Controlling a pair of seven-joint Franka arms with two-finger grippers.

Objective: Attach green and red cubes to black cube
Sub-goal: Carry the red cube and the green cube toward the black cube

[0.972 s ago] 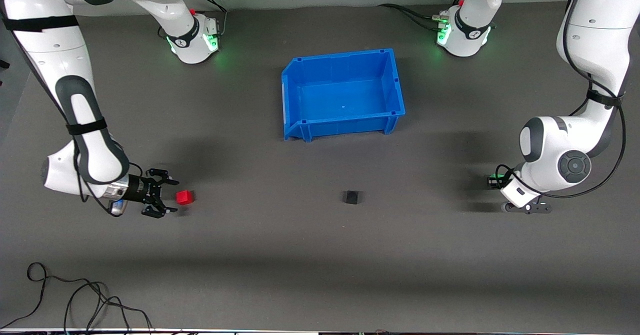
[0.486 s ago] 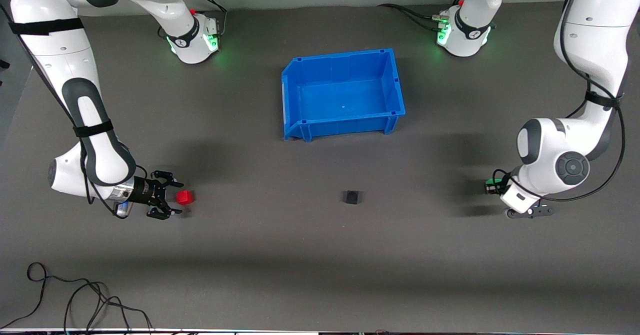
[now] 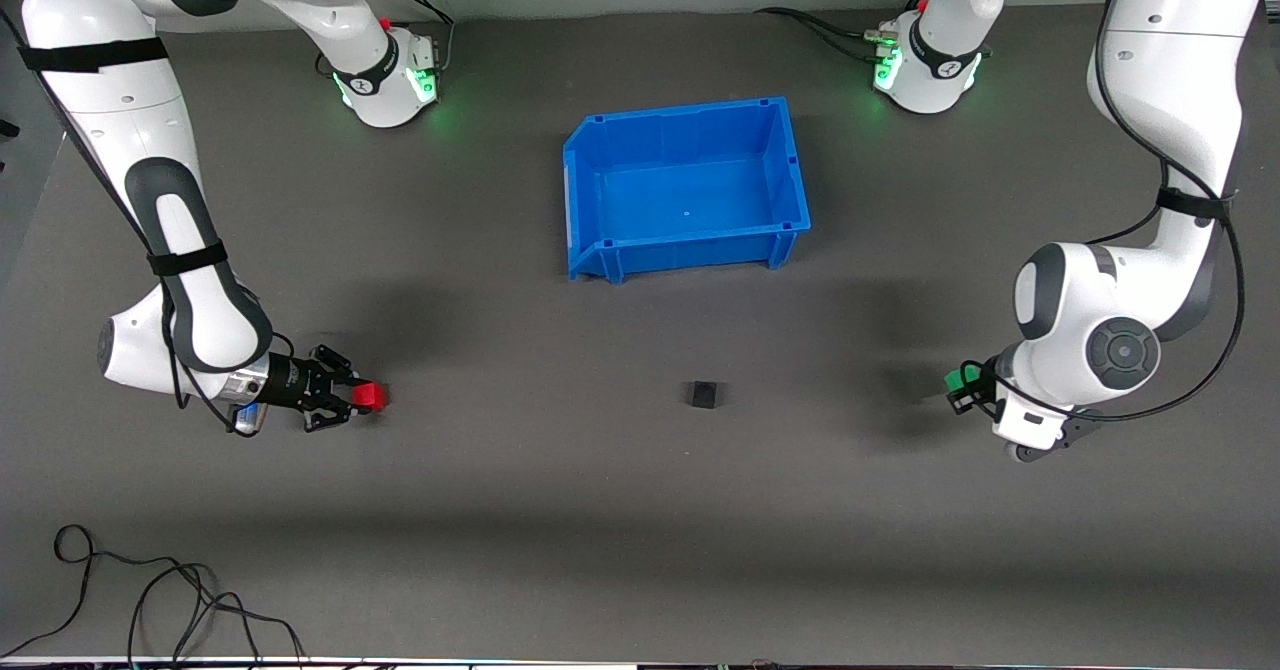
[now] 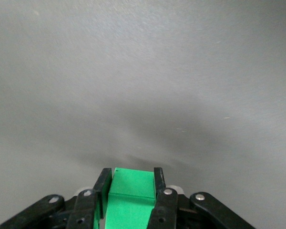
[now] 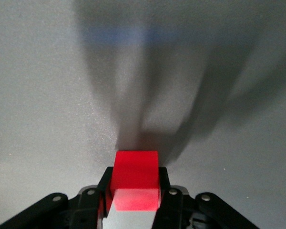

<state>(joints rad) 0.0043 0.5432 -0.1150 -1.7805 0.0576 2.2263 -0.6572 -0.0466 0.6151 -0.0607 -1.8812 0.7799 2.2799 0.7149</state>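
So I've got one cube in each claw right now. My right claw point(image 3: 345, 396) is clamped on the red cube point(image 3: 371, 396) down low at the right arm's end of the counter point(image 3: 640, 510) — in the right wrist view the red cube point(image 5: 135, 180) sits squarely between the two fingers, flat faces against the pads. My left claw point(image 3: 962, 387) is clenched on the green cube point(image 3: 960, 379) at the left arm's end, and the left wrist view shows the green cube point(image 4: 130, 198) pinched the same way, sticking out past the fingertips.

The black cube point(image 3: 704, 394) sits alone on the counter between my two claws, roughly at 6 o'clock from the blue bin point(image 3: 586, 200), well apart from it. Red is out at its 9 o'clock, green at its 3 o'clock.

Handling-wise, these look like small rigid blocks — light, no give, nothing fragile. Smooth sides though, so I'd guess they can twist if the pinch isn't centred on opposite faces. Both grips look centred, and each cube's leading face is left bare, which is what I'd want for pressing it onto the black one. The black cube is loose and probably just as light, so my worry is it skids when one side pushes — closing in from both sides together seems safer.
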